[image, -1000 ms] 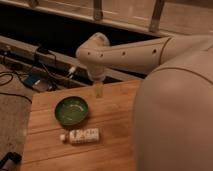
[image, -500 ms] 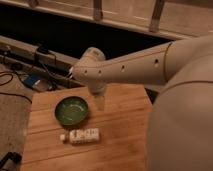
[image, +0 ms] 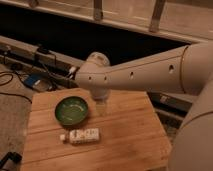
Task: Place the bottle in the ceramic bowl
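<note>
Gripper [image: 101, 107] released, part hidden under wrist, beside ceramic bowl [image: 71, 110]; bottle [image: 83, 135] lying toward front-left corner of wooden table [image: 127, 145], label unreadable.

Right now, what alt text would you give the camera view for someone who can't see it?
A white robot arm reaches over a wooden table, its open claw hanging beside a green ceramic bowl and holding nothing. A small white bottle lies on its side on the table, nearer the camera.

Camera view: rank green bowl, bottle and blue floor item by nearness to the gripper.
The gripper hangs over the table.
1. green bowl, just left of it
2. bottle, lying toward the front edge
3. blue item, floor, far left
</note>
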### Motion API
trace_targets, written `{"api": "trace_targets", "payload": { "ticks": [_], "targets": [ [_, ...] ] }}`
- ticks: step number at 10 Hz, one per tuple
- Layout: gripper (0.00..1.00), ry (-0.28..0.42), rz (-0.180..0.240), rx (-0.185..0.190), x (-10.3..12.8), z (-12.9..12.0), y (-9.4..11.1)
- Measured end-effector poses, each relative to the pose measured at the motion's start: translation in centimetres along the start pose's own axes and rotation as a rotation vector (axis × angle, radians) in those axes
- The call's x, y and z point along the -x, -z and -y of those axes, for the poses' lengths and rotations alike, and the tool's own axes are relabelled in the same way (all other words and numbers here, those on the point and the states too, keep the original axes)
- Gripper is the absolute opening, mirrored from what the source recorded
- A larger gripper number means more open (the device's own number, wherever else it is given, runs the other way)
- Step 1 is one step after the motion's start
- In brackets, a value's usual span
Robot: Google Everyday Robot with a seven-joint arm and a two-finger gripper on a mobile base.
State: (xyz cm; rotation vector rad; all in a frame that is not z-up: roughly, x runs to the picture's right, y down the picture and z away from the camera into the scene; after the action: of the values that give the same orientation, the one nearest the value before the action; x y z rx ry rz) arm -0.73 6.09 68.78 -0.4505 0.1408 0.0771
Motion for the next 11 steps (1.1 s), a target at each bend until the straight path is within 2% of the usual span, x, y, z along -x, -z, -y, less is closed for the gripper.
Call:
{"api": "trace_targets", "payload": {
  "ticks": [3,4,6,8,9,10,11],
  "targets": [
    [0.8,0.005,-0.013,0.009,0.1,0.1,-0.2],
    [0.8,0.04,-0.036,0.012,0.9,-0.2,-0.6],
    [0.8,0.06,-0.05,0.01,1.9,-2.3,-0.7],
    [0.8,0.067,-0.058,0.011,2.7,-6.7,-1.0],
    [0.8,0.072,-0.046,0.013,3.3,-8.7,-1.3],
    [0.8,0.057,-0.014,0.022,3.1,-10.6,-2.2],
    [0.8,0.027,0.076,0.041,3.0,-12.1,-3.4]
  ]
}}
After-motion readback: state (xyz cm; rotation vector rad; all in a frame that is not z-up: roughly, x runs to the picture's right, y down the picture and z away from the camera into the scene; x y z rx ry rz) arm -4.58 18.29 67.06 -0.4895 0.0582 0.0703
